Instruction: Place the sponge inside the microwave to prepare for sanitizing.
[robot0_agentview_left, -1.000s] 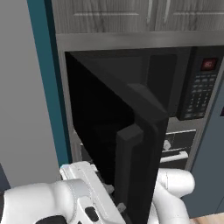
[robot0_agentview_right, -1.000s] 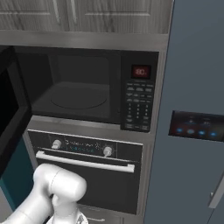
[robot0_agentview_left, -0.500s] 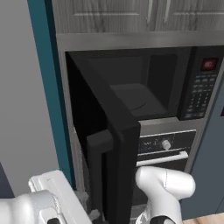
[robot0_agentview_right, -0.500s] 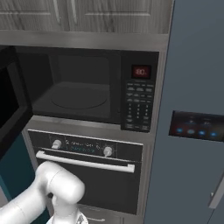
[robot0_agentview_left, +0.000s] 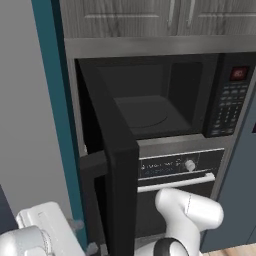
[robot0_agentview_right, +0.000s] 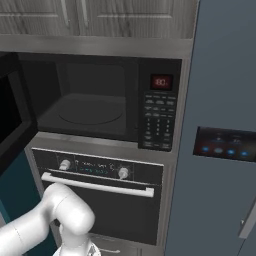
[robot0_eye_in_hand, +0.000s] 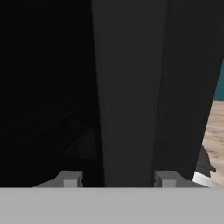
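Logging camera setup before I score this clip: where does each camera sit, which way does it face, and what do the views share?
Left base view: behind the arm's left, facing the open microwave; its door swings toward the camera, white arm bottom right.
Right base view: behind the arm's right, facing the same microwave, keypad and oven; arm bottom left.
Hand view: looks along the claw, fingertips straddling a dark door edge.
Both base views share microwave, oven, arm.
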